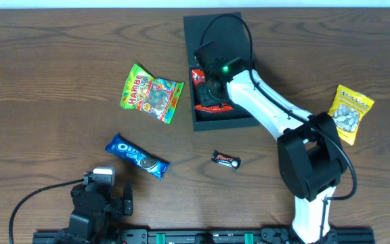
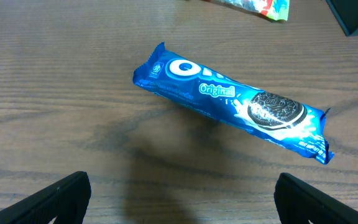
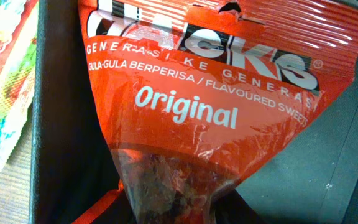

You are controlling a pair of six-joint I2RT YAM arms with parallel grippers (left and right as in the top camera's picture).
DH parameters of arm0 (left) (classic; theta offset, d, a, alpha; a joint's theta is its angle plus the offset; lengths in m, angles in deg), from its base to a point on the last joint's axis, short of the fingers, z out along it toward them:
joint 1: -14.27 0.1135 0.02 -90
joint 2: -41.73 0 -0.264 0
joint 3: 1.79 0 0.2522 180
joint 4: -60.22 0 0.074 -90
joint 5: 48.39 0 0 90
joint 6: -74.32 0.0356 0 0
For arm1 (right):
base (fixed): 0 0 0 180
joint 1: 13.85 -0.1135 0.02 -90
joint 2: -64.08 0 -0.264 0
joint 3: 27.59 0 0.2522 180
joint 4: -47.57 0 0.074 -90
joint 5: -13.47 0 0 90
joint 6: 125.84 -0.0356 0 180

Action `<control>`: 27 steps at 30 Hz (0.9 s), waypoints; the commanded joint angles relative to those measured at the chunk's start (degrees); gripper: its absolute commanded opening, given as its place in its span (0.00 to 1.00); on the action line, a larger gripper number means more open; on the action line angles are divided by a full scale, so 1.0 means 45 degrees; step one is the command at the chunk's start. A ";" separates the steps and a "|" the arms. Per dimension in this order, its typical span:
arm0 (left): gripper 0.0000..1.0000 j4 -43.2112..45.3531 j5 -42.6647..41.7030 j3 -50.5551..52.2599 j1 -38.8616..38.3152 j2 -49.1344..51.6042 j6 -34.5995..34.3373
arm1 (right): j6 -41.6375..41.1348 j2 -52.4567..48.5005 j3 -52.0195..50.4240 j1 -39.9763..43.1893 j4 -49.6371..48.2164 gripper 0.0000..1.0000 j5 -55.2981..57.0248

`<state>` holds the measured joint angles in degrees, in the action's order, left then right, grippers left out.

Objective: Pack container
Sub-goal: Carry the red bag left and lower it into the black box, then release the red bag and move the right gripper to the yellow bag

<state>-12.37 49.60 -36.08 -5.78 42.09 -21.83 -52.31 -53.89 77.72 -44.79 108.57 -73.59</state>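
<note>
The dark teal-green container (image 1: 222, 118) stands open at the back middle of the table. My right gripper (image 1: 212, 87) is inside it, shut on a red sweets packet (image 1: 205, 100) marked "Original". In the right wrist view the red packet (image 3: 197, 93) fills the frame, its lower end pinched between my fingers (image 3: 185, 205), with the container's floor (image 3: 328, 162) to the right and its wall (image 3: 58, 124) to the left. My left gripper (image 1: 100, 196) is open and empty near the front left, just short of a blue Oreo pack (image 1: 137, 156), which also shows in the left wrist view (image 2: 235, 102).
A green Haribo bag (image 1: 151, 93) lies left of the container. A small dark Mars bar (image 1: 226, 160) lies in front of it. A yellow snack packet (image 1: 349, 112) lies at the right. My left fingers (image 2: 179, 199) are spread wide over bare wood.
</note>
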 commanded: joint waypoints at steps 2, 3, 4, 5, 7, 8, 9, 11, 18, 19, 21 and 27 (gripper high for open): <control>0.95 -0.0733 0.0316 0.0112 -0.0053 -0.0019 -0.0010 | 0.0437 -0.0039 0.0117 -0.0248 -0.0029 0.03 0.0053; 0.95 -0.0733 0.0316 0.0112 -0.0053 -0.0019 -0.0010 | 0.0442 -0.0039 0.0117 -0.0248 -0.0029 0.08 0.0053; 0.95 -0.0733 0.0316 0.0112 -0.0053 -0.0019 -0.0010 | 0.0437 -0.0039 0.0117 -0.0248 -0.0024 0.17 0.0053; 0.95 -0.0733 0.0316 0.0112 -0.0053 -0.0019 -0.0010 | 0.0437 -0.0039 0.0117 -0.0253 -0.0024 0.19 0.0053; 0.95 -0.0733 0.0316 0.0112 -0.0053 -0.0024 -0.0010 | 0.0437 -0.0039 0.0117 -0.0248 -0.0029 0.27 0.0053; 0.95 -0.0733 0.0316 0.0112 -0.0053 -0.0019 -0.0010 | 0.0437 -0.0039 0.0117 -0.0248 -0.0029 0.36 0.0053; 0.95 -0.0733 0.0316 0.0112 -0.0053 -0.0019 -0.0010 | 0.0437 -0.0039 0.0117 -0.0248 -0.0024 0.38 0.0053; 0.95 -0.0733 0.0316 0.0112 -0.0053 -0.0024 -0.0010 | 0.0437 -0.0039 0.0117 -0.0248 -0.0019 0.49 0.0058; 0.95 -0.0733 0.0316 0.0112 -0.0053 -0.0024 -0.0010 | 0.0442 0.0024 0.0121 -0.0223 -0.0005 0.65 0.0068; 0.95 -0.0733 0.0316 0.0112 -0.0053 -0.0019 -0.0010 | 0.0442 0.0112 0.0131 -0.0219 -0.0019 0.70 0.0097; 0.95 -0.0733 0.0316 0.0112 -0.0053 -0.0019 -0.0010 | 0.0447 0.0355 0.0151 -0.0189 -0.0019 0.75 0.0311; 0.95 -0.0733 0.0316 0.0112 -0.0053 -0.0019 -0.0010 | 0.1088 0.2103 0.0155 -0.0044 0.0325 0.99 0.0457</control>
<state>-12.37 49.60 -36.08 -5.78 42.09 -21.83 -49.17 -50.87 77.70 -45.10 109.71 -72.57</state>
